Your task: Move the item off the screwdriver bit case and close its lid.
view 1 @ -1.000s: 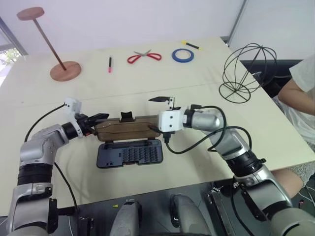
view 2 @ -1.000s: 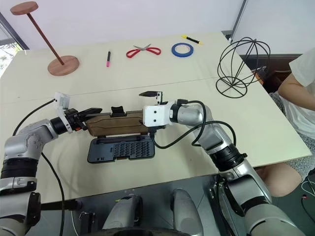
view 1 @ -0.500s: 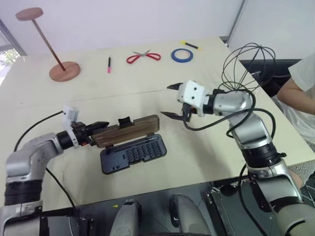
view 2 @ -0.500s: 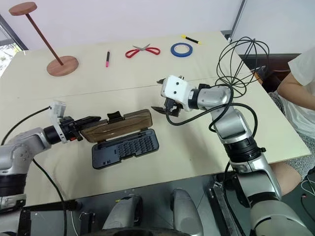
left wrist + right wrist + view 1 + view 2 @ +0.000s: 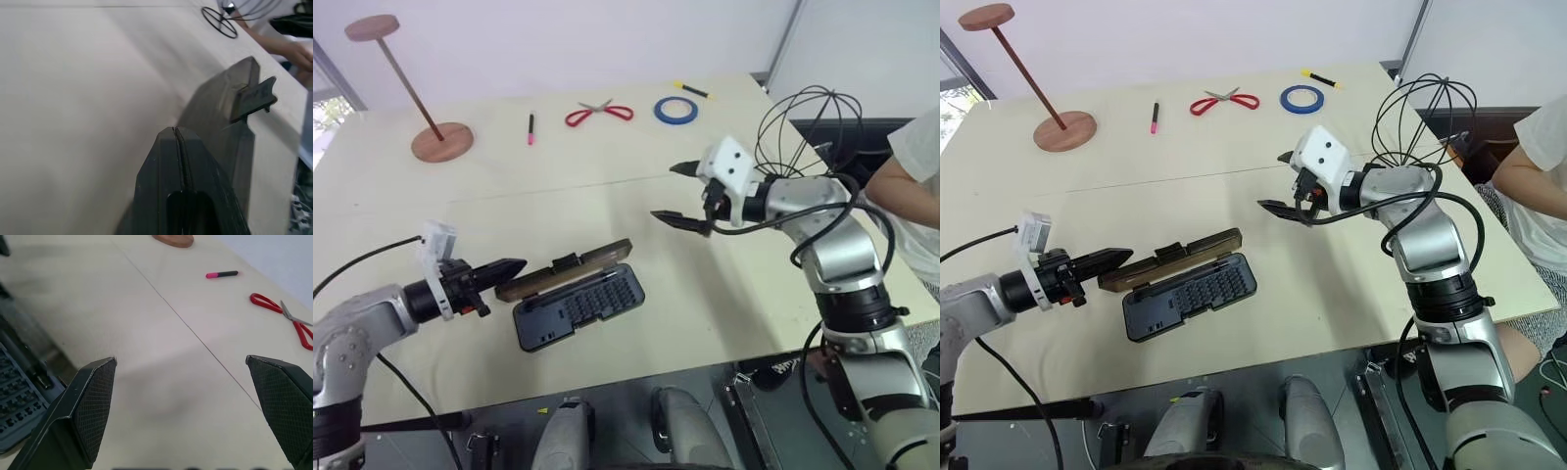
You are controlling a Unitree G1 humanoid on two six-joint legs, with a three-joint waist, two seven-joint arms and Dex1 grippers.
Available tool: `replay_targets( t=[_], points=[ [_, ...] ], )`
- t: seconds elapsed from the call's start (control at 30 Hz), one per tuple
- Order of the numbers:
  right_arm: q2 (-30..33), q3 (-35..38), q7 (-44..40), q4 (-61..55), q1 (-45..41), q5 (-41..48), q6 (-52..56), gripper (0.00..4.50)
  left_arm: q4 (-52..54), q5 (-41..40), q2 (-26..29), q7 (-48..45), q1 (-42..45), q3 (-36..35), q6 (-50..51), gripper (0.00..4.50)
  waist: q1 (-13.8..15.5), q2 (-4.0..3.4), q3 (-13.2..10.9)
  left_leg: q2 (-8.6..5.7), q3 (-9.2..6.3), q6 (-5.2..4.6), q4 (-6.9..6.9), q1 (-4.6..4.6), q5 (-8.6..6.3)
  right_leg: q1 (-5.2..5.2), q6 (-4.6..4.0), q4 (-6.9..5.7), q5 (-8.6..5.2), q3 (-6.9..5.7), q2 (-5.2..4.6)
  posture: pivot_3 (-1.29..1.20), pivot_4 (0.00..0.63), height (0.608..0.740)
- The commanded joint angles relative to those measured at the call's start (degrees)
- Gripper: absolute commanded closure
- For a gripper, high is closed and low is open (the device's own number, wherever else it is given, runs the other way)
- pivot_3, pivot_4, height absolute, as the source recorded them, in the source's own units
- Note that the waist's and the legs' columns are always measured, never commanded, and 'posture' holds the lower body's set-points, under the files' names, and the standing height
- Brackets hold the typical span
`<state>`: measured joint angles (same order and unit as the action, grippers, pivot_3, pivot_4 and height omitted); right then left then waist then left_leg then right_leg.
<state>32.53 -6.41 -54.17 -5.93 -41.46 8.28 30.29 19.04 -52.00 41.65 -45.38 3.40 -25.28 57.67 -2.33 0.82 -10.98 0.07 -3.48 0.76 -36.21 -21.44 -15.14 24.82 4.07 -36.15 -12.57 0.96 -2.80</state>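
The screwdriver bit case lies on the table with its slotted grey-blue tray showing. Its smoky-brown lid stands near upright at the tray's far edge, latch tab sticking up. My left gripper is shut with nothing in it, its tips close to the lid's left end. To the right of the case and above the table, my right gripper hangs open and empty. The item, a black wire sphere, stands on the table at the far right, behind my right arm.
Along the table's far side lie a wooden stand, a pink marker, red scissors, a blue tape roll and a yellow pen. A person sits at the table's right edge.
The lid has swung up from leaning back to near upright. My left gripper drew back to the left. My right gripper left the lid, moving up and right and rolling.
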Motion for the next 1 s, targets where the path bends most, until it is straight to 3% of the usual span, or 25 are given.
replay_targets(
  t=[0.03, 0.47, 0.57, 0.73, 0.83, 1.0],
  points=[
    [0.54, 1.17, 0.76, -3.20, 0.13, 1.58, 0.82, 0.09, 5.16, -5.32, 0.16, 2.13, -1.61, -3.03, 2.32, 4.50, 0.02, 0.00, 0.00, 0.00, 0.00, 0.00, 0.00, 0.00, 0.00, 0.00, 0.00, 0.00, 0.00, 0.00, 0.00, 0.00, 0.150, 0.740],
    [0.29, 0.09, 2.67, -5.14, 2.08, 3.37, 5.00, 0.09, 12.96, -17.43, 6.30, 2.94, -13.71, -9.80, 5.86, 4.50, 0.02, -0.01, -0.01, 0.00, 0.03, 0.00, -0.01, 0.01, 0.00, 0.00, -0.22, 0.02, -0.13, 0.03, 0.02, 0.00, 0.150, 0.740],
    [0.06, 0.07, 2.15, -5.37, 1.92, 4.40, 5.84, 0.09, 10.63, -16.18, 6.96, 3.88, -11.36, -8.70, 3.82, 4.50, 0.10, -0.01, -0.01, 0.00, 0.03, 0.00, -0.01, 0.01, 0.00, 0.00, -0.23, 0.03, -0.14, 0.02, 0.03, 0.00, 0.150, 0.740],
    [2.06, -0.25, -2.85, -8.14, 2.11, 9.16, 9.84, 0.09, 0.70, -9.08, 9.39, 1.80, 0.59, -2.78, -1.41, 4.50, 0.57, 0.00, -0.02, 0.00, 0.02, 0.00, -0.02, 0.01, 0.00, -0.01, -0.23, 0.02, -0.14, 0.01, 0.06, 0.00, 0.150, 0.740],
    [4.20, -0.07, -7.32, -11.60, 3.53, 14.79, 14.50, 0.97, -7.40, -2.48, 11.06, -2.91, 9.06, 4.16, -5.73, 4.50, 0.81, 0.03, -0.02, -0.01, 0.04, 0.00, -0.01, 0.01, 0.00, -0.03, -0.21, 0.06, -0.13, 0.00, 0.07, 0.00, 0.150, 0.740],
    [6.04, -0.49, -9.26, -15.18, 5.31, 21.73, 22.49, 3.68, -20.35, 7.80, 10.10, -10.84, 20.86, 15.42, -12.53, 4.50, 1.24, 0.03, -0.02, -0.01, 0.06, -0.01, -0.01, -0.02, 0.00, -0.02, -0.16, 0.10, -0.11, -0.01, 0.09, 0.00, 0.150, 0.740]
  ],
)
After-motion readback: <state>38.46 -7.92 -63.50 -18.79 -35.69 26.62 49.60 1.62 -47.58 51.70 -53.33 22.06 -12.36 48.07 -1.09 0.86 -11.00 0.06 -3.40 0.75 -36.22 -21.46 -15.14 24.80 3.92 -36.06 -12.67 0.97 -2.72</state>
